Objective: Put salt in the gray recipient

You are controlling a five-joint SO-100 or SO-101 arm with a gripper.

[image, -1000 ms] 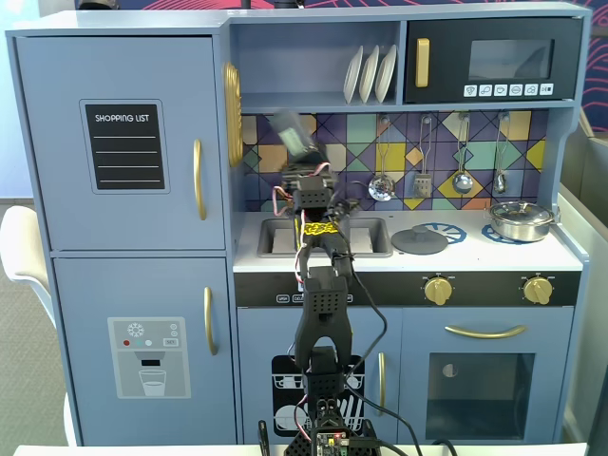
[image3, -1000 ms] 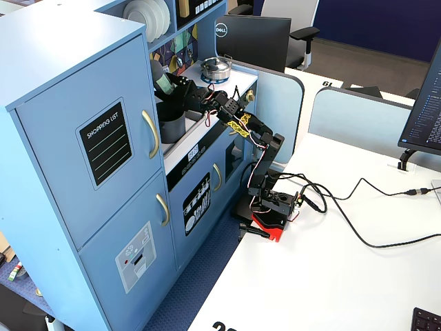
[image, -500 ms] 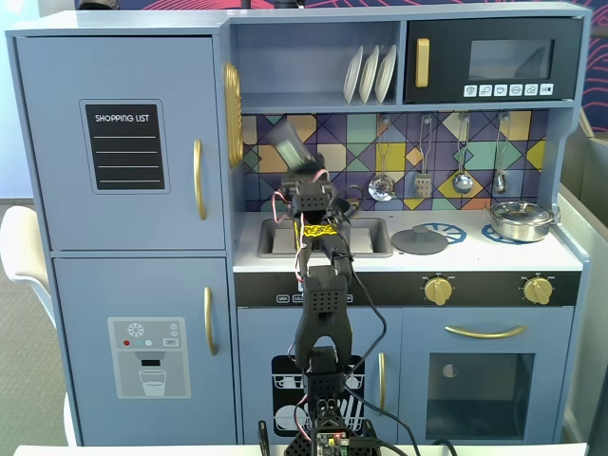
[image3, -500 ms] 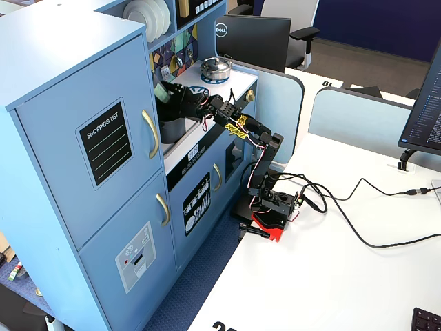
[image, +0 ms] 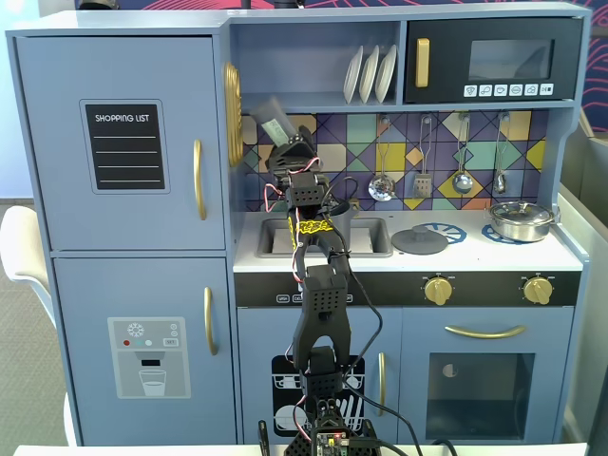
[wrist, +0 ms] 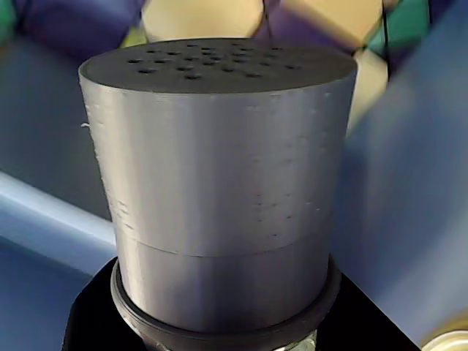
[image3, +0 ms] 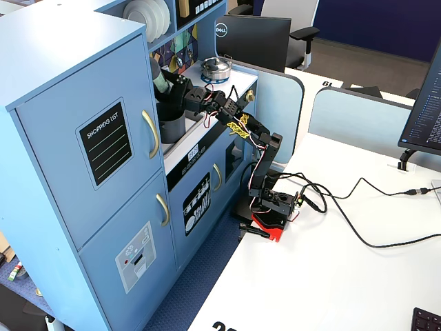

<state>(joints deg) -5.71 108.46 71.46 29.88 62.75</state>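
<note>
Gripper point(image: 282, 142) grasps the shaker point(image: 271, 120) at upper centre of a fixed view, raised and tilted above the sink point(image: 326, 237). The pot point(image: 520, 219) stands at right, well apart.

Wrist view: the shaker point(wrist: 219, 183) fills the frame, a grey ribbed cylinder with a perforated top, seated in a dark collar at the bottom edge. It looks rigid, light and printed plastic; the layer ridges should resist slipping. Best hold appears to be low on the body. Only this view shows the holes.

Other fixed view: gripper point(image3: 167, 90) and shaker point(image3: 158, 78) sit upper left, over a grey container point(image3: 172, 126). This view shows that container more clearly.
</note>
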